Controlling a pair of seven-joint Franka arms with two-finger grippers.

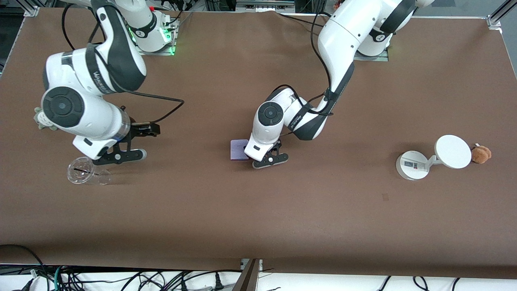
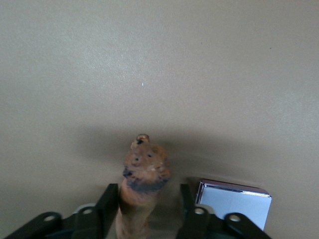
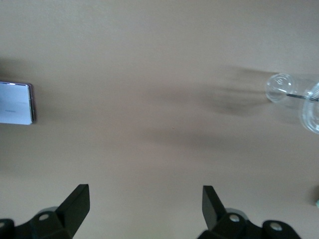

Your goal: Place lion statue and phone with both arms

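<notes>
Main risk: your left pincer is low at the frame's centre, closing on the lion statue, and the phone lies flat on the desk just beside it. In the left wrist view the phone's corner sits right next to one finger. Open wide here and that finger could nudge the phone; set the statue down tilted and it may tip onto the phone, being narrow and elongated.

Second risk: the statue pokes out past the fingertips, head end leading. I judge it could roll or fall over on release if it isn't touching the desk first. Whether it touches now, I cannot tell.

Your right pincer hangs at the left of the front frame, fingers spread apart, holding nothing. A clear plastic cup lies on its side just below it in frame; a careless descent would knock it. The phone shows at the left edge of the right wrist view, well apart from that pincer.

Lower right of frame: a white scale, a brown plush toy touching it. Both out of the way.
</notes>
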